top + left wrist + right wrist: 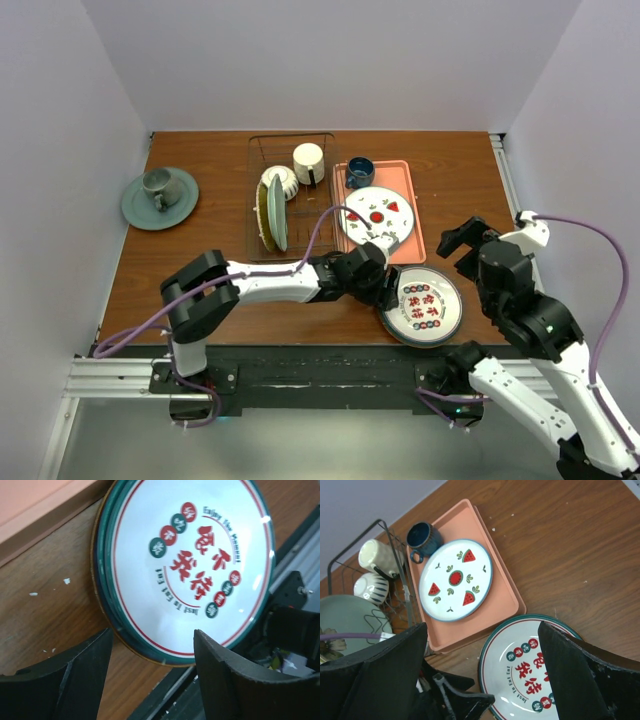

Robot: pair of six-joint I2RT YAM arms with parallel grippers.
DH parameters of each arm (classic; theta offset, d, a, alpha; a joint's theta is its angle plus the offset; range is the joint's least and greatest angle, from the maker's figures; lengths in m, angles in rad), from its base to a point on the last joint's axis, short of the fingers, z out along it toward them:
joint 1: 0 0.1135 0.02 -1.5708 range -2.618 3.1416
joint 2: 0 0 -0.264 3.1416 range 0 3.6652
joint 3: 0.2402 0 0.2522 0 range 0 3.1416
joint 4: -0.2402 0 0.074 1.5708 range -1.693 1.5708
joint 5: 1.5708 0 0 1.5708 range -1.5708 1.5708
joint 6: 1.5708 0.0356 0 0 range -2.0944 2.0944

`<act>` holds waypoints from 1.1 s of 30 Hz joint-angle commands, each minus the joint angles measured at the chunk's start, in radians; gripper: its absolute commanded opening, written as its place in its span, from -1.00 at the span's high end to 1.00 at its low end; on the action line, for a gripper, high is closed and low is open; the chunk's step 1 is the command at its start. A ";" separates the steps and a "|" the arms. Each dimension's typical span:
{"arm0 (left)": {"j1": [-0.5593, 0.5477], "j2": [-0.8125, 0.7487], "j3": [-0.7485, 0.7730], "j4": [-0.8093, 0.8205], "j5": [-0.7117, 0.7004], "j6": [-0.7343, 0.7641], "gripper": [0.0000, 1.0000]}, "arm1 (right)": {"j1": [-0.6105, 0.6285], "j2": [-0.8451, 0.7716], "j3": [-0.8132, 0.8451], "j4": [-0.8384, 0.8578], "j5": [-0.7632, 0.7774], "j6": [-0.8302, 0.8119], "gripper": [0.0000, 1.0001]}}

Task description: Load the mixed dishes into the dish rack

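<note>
Left claw (152,635), "Enjoy the Moment" plate (200,555)

Pink tray (398,171) w/ fruit plate (377,215), blue mug (360,172)

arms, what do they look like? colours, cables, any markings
Both are white shells with bulky black joints: left arm, right arm. A lilac cable loops along each. The left end effector and right end effector each have two broad matte-black fingers. No markings show.
</note>
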 commanded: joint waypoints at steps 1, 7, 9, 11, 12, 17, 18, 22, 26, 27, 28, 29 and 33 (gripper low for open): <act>-0.005 0.044 0.068 -0.015 -0.096 -0.030 -0.40 | -0.006 -0.014 0.034 -0.034 0.038 -0.016 -0.92; -0.038 0.131 0.137 -0.104 -0.212 -0.018 -0.45 | -0.005 -0.020 0.011 -0.023 0.012 -0.016 -0.92; -0.044 0.143 0.151 -0.139 -0.246 -0.017 -0.45 | -0.005 -0.021 0.006 -0.019 0.011 -0.018 -0.92; -0.048 0.142 0.146 -0.162 -0.277 -0.017 -0.45 | -0.006 -0.026 0.002 -0.014 0.008 -0.019 -0.93; -0.048 0.137 0.135 -0.170 -0.286 -0.018 -0.45 | -0.006 -0.026 -0.003 -0.013 0.006 -0.019 -0.92; -0.054 0.087 0.065 -0.195 -0.347 -0.020 -0.43 | -0.005 -0.029 -0.013 0.004 -0.006 -0.021 -0.92; -0.054 0.081 0.048 -0.198 -0.351 -0.021 -0.42 | -0.005 -0.027 -0.018 0.006 -0.008 -0.021 -0.92; -0.056 0.051 0.022 -0.207 -0.357 -0.027 -0.35 | -0.005 -0.026 -0.029 0.020 -0.014 -0.016 -0.92; -0.059 0.031 0.016 -0.213 -0.354 -0.033 -0.11 | -0.005 -0.026 -0.032 0.021 -0.014 -0.016 -0.92; -0.061 0.025 0.016 -0.213 -0.352 -0.037 -0.04 | -0.005 -0.026 -0.032 0.024 -0.014 -0.016 -0.92; -0.061 0.018 0.017 -0.212 -0.349 -0.038 0.09 | -0.006 -0.026 -0.032 0.023 -0.015 -0.016 -0.92; -0.061 0.013 0.016 -0.209 -0.344 -0.041 0.13 | -0.005 -0.026 -0.033 0.026 -0.015 -0.016 -0.92; -0.061 0.001 0.036 -0.212 -0.332 -0.041 0.35 | -0.006 -0.024 -0.036 0.027 -0.015 -0.016 -0.92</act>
